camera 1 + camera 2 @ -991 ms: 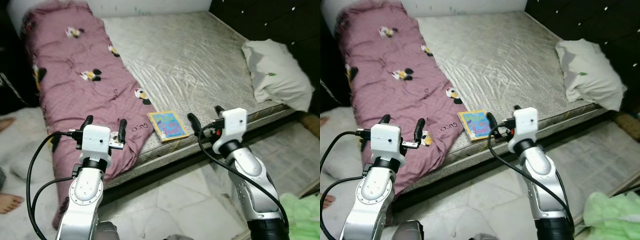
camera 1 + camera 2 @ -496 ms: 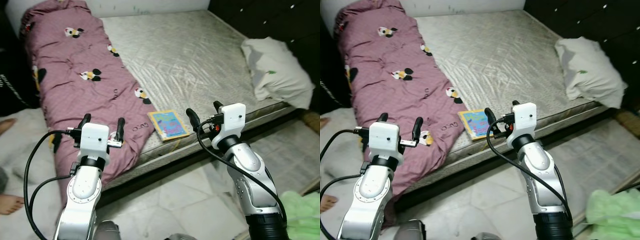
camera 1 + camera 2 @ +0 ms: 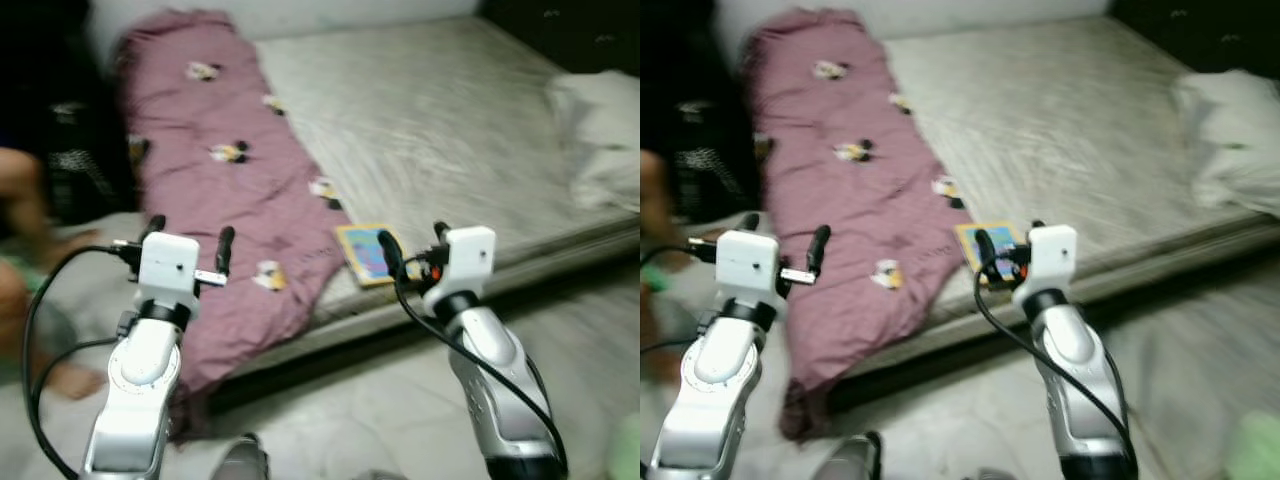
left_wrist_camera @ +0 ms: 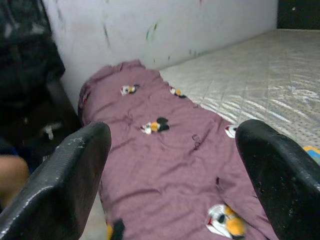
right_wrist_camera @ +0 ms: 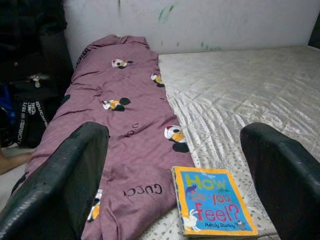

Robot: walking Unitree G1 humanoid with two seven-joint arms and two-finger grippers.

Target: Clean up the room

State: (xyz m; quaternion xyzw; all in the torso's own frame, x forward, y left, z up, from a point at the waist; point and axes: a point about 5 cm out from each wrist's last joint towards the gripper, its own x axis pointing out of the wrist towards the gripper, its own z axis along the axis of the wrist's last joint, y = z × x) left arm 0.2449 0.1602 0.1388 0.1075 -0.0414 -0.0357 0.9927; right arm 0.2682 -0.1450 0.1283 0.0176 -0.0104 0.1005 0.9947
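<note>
A purple blanket [image 3: 232, 190] with cartoon prints lies along the left side of a bare grey mattress [image 3: 450, 120] and spills over its near edge. A small colourful book [image 5: 212, 206] lies on the mattress at the near edge, beside the blanket. My right gripper [image 3: 412, 240] is open and held above and well back from the book. My left gripper [image 3: 187, 238] is open, raised in front of the blanket's hanging end. A white pillow [image 3: 597, 135] rests at the mattress's right edge.
A person's leg and foot [image 3: 30, 210] are at the far left on the floor. Dark bags [image 5: 30, 107] stand beside the bed against the white wall [image 5: 210, 22]. Pale tiled floor [image 3: 350, 400] lies before the bed. The head views are blurred.
The head views have swung, so the bed now sits further right and the picture is blurred. Both grippers stay open and hold about the same pose.
</note>
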